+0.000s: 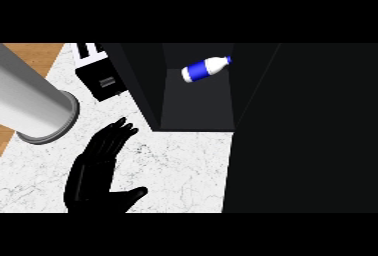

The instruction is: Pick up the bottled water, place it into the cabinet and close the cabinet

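the left hand (96,172) shows at the lower left of the frame, black, its fingers close together and slightly curved, pointing toward the upper right, the thumb splayed out to the right near the bottom edge. it holds nothing and sits over the white marbled counter (177,175). the right hand cannot be seen anywhere in the view.

just above and to the right of the fingertips stands the dark cabinet (199,110), its inside open to view in the upper middle of the frame. the bottled water (204,69) lies tilted inside it, near the top, a blue label around its middle and its white end toward the upper right. a large black panel (303,130), apparently the cabinet's door, fills the right side of the frame from top to bottom.

to the left of the cabinet, in the upper left, sits a small black-and-white appliance (103,80) on the counter. further left, a big grey cylinder (33,102) slants in from the upper left corner, and a strip of wooden floor (33,52) shows beyond the counter's edge.
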Controlling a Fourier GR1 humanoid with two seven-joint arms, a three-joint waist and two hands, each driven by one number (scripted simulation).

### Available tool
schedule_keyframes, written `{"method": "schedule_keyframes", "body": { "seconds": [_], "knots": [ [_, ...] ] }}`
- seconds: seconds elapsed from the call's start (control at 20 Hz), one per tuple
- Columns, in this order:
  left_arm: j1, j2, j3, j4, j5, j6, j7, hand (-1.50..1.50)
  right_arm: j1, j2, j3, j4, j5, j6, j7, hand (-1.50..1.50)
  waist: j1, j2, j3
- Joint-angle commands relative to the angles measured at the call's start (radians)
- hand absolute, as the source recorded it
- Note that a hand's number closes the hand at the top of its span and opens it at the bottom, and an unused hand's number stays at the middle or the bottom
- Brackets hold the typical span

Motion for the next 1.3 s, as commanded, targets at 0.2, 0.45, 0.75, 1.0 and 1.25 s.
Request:
{"method": "schedule_keyframes", "body": {
  "seconds": [0.2,0.45,0.75,1.0,1.25],
  "knots": [
    [0.179,0.101,0.096,-0.144,0.117,-0.083,-0.001,-1.5,-0.041,-0.098,0.172,-0.202,0.182,0.05,0.106,1.5,0.016,-0.009,-0.005],
    [0.239,0.146,0.144,-0.147,0.142,-0.137,-0.023,-1.5,-0.133,-0.121,0.238,-0.19,0.219,0.035,0.182,1.5,0.026,-0.007,-0.009],
    [0.274,0.206,0.202,-0.182,0.191,-0.198,-0.011,-1.5,-0.184,-0.066,0.362,-0.13,0.145,-0.03,0.231,1.5,0.054,0.001,-0.013],
    [0.334,0.239,0.233,-0.186,0.212,-0.263,-0.032,-1.5,-0.208,-0.01,0.448,-0.088,0.069,-0.074,0.234,1.5,0.082,0.009,-0.012],
    [0.355,0.274,0.254,-0.194,0.232,-0.319,-0.025,-1.5,-0.279,-0.019,0.434,-0.059,0.047,-0.067,0.274,1.5,0.128,0.023,-0.012]
  ]
}}
